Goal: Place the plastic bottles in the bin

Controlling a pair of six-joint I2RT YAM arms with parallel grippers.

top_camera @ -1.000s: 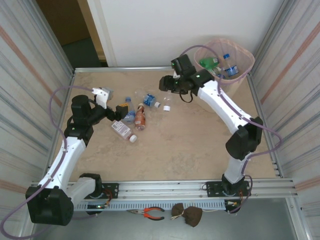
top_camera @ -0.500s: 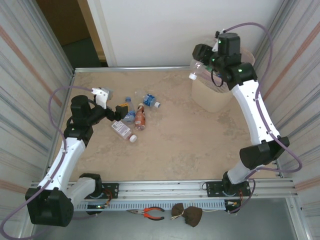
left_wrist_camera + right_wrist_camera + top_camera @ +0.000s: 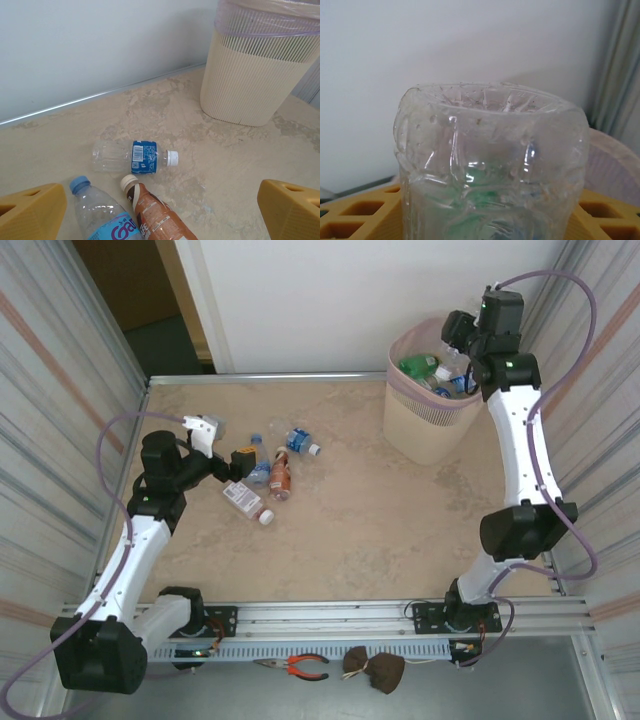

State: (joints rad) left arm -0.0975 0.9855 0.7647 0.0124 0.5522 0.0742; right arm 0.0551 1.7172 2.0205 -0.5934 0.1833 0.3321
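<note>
Right end effector [image 3: 460, 338], upper right above the bin [image 3: 420, 435], is half closed around a clear bottle [image 3: 490, 160]: light, thin-walled, crushable, probably slick, best held mid-body. Left end effector [image 3: 243, 456] gapes empty beside loose bottles [image 3: 134, 157] left of centre on the surface [image 3: 380, 530].

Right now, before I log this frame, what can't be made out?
Right wrist: the clear bottle in the right gripper has its label and cap cut off by the bottom edge.
Top external: how many bottles lie in the bin; the right gripper covers some, and they are too small.
Left wrist: the blue-capped bottle and the brown bottle are cut by the bottom edge; the bin's inside is above the top edge.
</note>
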